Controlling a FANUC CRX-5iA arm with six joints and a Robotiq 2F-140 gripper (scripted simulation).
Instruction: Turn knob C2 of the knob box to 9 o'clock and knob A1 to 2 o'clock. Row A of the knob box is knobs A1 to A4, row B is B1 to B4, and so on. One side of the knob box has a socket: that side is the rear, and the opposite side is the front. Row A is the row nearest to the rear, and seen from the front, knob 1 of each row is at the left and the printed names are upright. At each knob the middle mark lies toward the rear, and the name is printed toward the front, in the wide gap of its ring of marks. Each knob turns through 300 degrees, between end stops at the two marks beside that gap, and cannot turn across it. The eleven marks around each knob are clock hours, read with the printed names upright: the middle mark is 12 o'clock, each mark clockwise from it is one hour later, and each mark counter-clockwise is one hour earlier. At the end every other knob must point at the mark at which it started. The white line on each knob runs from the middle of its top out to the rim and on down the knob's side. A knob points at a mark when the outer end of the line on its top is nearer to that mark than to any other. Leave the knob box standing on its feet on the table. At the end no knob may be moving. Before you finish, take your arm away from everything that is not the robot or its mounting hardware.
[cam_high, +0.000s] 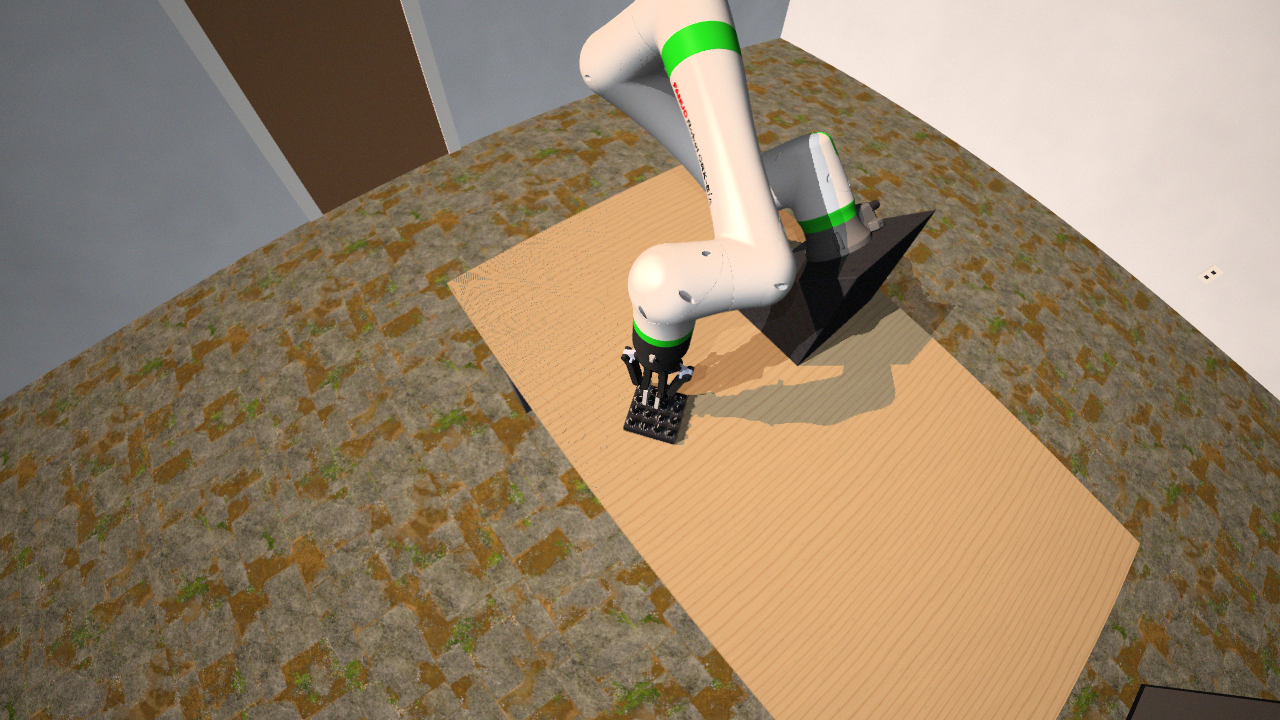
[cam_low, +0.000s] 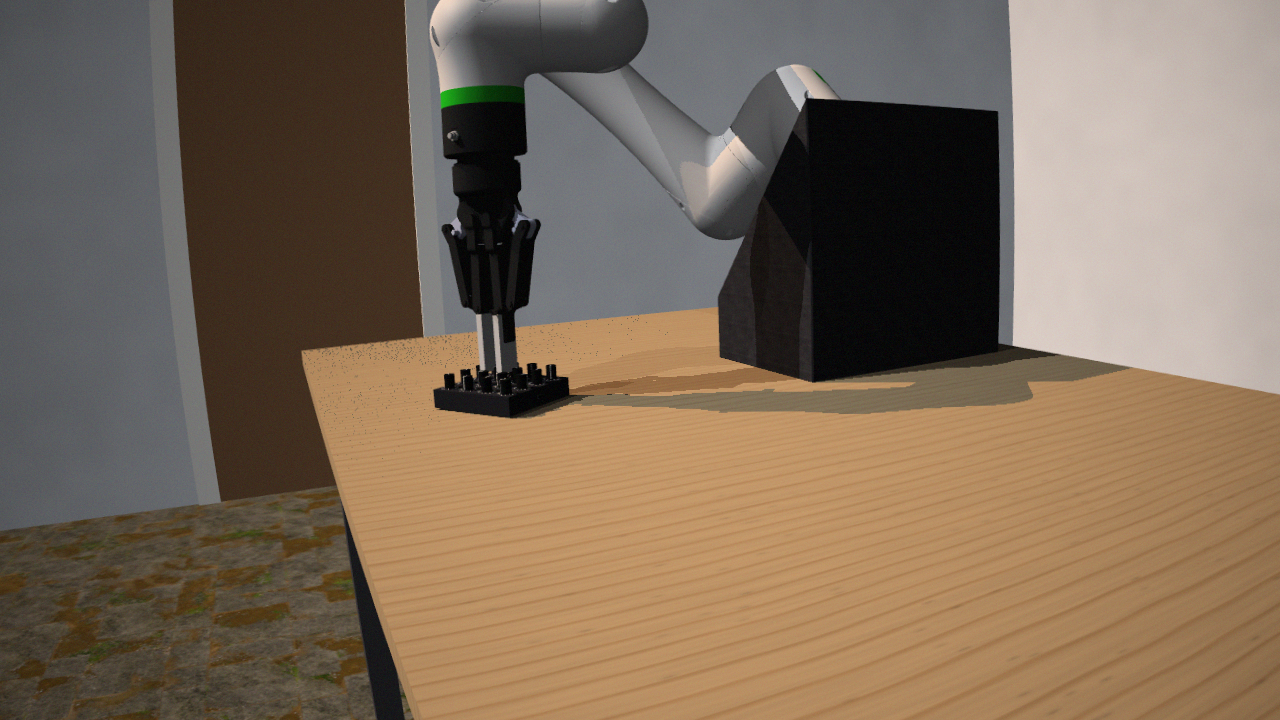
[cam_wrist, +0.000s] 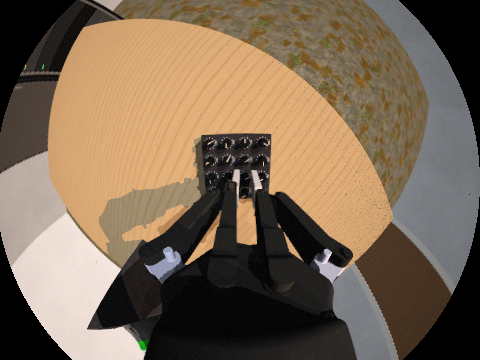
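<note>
The black knob box (cam_high: 655, 436) (cam_low: 474, 403) (cam_wrist: 236, 135) stands flat on the table, with its rows of black knobs upward. White lines and mark rings show in the wrist view, but the names are too small to read. No socket can be made out, so I cannot tell which knobs are C2 and A1. My gripper (cam_high: 650, 403) (cam_low: 494, 368) (cam_wrist: 245, 178) points straight down, fingers a narrow gap apart, with the tips low among the knobs. In the wrist view one knob (cam_wrist: 245, 177) shows between the fingers; contact cannot be told. The fingers hide parts of neighbouring knobs.
The wooden table (cam_high: 850, 537) (cam_low: 760, 555) (cam_wrist: 150, 100) carries the box near one long edge. The dark robot pedestal (cam_high: 827, 295) (cam_low: 904, 241) stands some way to the right in the top and exterior views. The arm reaches over from it.
</note>
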